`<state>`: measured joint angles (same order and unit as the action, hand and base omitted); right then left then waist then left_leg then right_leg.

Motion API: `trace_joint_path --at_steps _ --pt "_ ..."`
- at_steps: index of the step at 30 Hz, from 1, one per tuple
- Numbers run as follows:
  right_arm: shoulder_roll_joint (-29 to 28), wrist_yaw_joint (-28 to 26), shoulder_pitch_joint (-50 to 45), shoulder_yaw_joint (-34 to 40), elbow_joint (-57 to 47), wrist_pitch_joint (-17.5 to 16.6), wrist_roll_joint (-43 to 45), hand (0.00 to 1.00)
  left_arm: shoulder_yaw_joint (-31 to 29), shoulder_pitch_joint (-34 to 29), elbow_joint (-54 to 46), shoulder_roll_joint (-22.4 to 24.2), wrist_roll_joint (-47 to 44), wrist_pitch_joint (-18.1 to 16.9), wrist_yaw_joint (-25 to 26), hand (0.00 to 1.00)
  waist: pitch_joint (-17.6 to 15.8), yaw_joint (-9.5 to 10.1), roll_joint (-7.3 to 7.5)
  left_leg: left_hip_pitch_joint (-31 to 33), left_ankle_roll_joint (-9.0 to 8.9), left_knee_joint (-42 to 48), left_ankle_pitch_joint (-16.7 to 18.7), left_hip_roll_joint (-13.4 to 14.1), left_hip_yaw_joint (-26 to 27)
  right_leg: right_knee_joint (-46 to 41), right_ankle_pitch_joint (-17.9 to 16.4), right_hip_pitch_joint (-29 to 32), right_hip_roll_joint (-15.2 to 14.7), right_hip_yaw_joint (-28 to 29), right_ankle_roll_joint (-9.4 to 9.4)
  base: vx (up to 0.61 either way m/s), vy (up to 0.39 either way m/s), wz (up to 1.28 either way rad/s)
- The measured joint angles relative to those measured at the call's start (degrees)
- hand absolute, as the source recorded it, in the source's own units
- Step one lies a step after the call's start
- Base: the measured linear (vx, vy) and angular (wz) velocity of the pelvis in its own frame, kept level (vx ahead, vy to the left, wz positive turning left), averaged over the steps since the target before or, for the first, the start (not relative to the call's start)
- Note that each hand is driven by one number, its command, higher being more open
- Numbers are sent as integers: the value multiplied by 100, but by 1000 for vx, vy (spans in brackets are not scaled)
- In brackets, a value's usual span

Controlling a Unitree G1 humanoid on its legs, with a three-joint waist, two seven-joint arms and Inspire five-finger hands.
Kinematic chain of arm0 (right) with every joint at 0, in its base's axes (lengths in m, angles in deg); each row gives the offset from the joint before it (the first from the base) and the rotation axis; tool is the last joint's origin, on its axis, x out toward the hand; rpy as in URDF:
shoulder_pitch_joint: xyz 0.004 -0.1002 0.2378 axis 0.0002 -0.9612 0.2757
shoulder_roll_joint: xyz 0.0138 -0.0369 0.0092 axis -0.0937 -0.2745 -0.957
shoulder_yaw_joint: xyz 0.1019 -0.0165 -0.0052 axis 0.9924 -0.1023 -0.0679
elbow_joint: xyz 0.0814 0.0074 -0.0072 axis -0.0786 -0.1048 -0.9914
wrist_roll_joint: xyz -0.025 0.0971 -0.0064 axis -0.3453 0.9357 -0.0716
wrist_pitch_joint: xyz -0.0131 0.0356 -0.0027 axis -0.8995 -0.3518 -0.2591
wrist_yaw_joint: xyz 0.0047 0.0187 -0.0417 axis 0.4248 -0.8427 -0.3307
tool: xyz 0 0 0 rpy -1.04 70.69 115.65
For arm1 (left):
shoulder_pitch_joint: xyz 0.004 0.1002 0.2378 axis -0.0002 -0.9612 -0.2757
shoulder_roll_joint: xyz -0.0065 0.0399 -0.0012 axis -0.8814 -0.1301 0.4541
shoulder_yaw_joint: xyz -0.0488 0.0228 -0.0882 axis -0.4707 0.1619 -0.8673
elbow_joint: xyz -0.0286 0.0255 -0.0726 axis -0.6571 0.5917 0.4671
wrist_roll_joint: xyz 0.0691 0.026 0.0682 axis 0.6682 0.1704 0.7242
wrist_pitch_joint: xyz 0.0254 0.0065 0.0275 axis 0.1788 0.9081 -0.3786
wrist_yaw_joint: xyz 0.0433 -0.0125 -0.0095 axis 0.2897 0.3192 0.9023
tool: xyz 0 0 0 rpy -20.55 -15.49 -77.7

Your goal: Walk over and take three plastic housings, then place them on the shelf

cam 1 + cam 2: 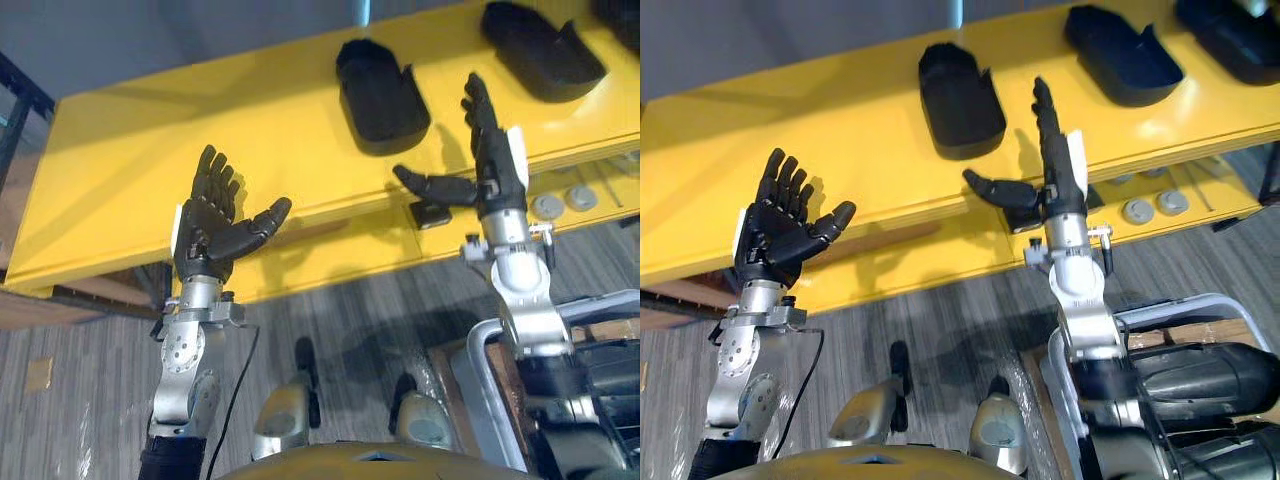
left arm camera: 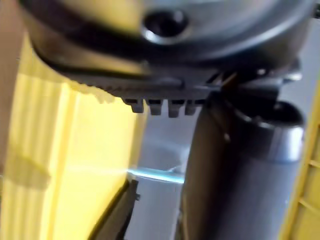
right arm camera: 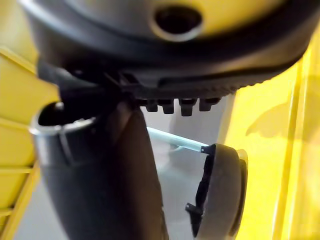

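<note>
Lying just beside the right hand's [image 1: 492,165] spread, empty fingers [image 1: 478,105]: a plastic housing [image 1: 380,95].

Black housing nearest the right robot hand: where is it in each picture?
Left eye view: black housing upper middle, left of the right robot hand.
Right eye view: black housing upper middle too.
Right wrist view: black housing, probably the curved shape against the yellow.
Left wrist view: cannot tell.
Shared landmark: the yellow shelf.
</note>
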<state>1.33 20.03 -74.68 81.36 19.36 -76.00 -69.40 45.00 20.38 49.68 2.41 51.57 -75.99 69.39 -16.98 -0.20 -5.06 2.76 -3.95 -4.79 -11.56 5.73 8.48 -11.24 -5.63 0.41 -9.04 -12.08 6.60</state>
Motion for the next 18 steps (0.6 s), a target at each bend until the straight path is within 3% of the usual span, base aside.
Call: trace_joint_path --at_steps 4,7,11,16,18 --pt "-79 -328 -698 470 -518 36 156 100 -38 17 -21 0 -3 -73 -121 100 247 -184 241 -263 4 -1 145 2 302 405 211 -272 25 280 44 87 19 -41" --pt "-389 -335 -1181 935 -825 39 402 100 -27 14 -22 15 -53 -72 -205 100 414 -331 340 -404 -4 -7 267 7 552 581 289 -338 26 484 59 17 32 -40" --pt "-846 -264 -2026 1079 -1239 40 582 100 -14 -123 -168 220 -191 -72 -288 100 578 -519 350 -548 -34 -25 378 16 833 661 314 -330 30 745 71 6 27 -38" --pt "-1668 -44 -3228 1021 -1323 43 914 100 283 -395 -518 257 -325 -80 -416 100 705 -664 337 -632 -66 -28 448 107 1267 857 440 -245 123 1125 38 20 -2 -42" --pt "-1858 62 -3574 958 -1323 41 1252 100 541 -406 -517 268 -481 -80 -435 100 742 -815 345 -673 -87 -27 498 143 1528 868 491 -136 157 1354 63 12 -4 -51"
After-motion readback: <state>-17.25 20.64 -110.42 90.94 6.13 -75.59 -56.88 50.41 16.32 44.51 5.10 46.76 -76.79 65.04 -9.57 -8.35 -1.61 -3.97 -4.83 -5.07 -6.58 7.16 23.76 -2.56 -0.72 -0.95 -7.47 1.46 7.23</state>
